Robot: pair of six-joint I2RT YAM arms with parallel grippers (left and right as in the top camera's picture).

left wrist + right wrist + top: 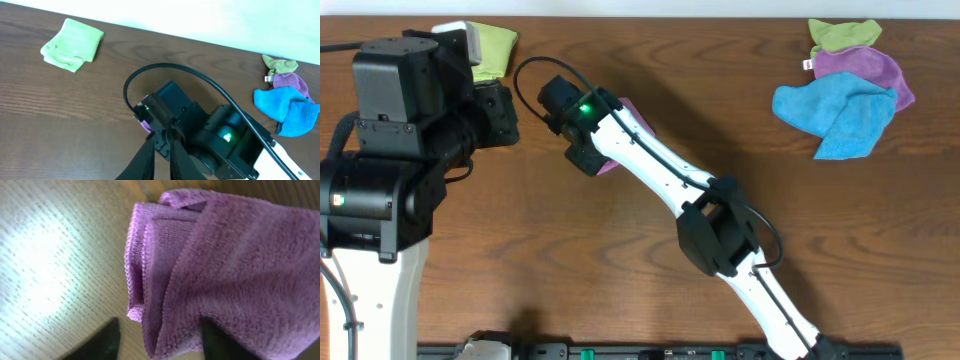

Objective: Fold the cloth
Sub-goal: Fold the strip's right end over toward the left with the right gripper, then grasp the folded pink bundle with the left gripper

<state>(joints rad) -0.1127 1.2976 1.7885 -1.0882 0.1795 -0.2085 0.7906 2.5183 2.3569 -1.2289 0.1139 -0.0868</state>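
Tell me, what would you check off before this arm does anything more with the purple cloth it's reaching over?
1. Right gripper placed at the cloth: ok; its fingers stand apart on either side of a layered edge.
2. Grip closed on the cloth: not ok; the jaws are open.
3. Cloth flat and tidy: not ok; it is bunched in uneven layers.
4. Left gripper ready to help: cannot tell; whether it is open or shut is unclear.
5. Other cloths out of the way: ok; the folded green cloth and the pile of cloths lie apart from it.
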